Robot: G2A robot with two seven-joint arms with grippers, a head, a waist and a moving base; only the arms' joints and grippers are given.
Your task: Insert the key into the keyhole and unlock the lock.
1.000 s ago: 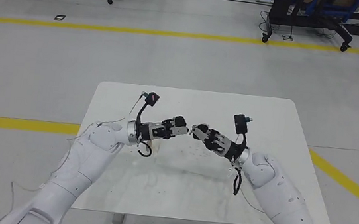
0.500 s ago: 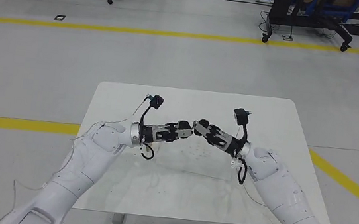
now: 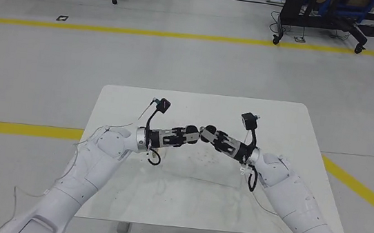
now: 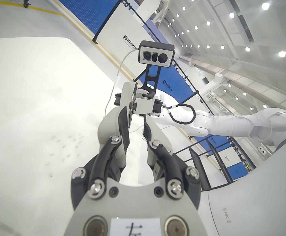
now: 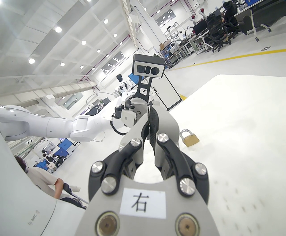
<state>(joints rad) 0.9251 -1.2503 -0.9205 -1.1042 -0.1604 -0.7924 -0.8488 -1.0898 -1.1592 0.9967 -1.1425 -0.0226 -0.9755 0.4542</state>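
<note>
A brass padlock (image 5: 189,138) with a silver shackle lies on the white table (image 3: 276,127), below my left gripper. The right gripper is shut, its black pads pressed together, and the key is held between them. My left gripper (image 4: 135,116) is open, with a narrow gap between its ribbed pads. The two grippers meet tip to tip above the middle of the table, left gripper (image 3: 193,133) facing right gripper (image 3: 206,132). In the left wrist view the right gripper (image 4: 130,100) sits right at the left fingertips. Whether they touch is unclear.
Small dark scuff marks (image 4: 64,145) dot the table under the arms. The table's far edge (image 3: 203,95) lies beyond the grippers, with bare surface to both sides. Each wrist carries a black camera on a stalk (image 3: 249,119).
Both grippers have moved toward each other, closing the gap seen a second ago. In the last half second they shifted only slightly.
</note>
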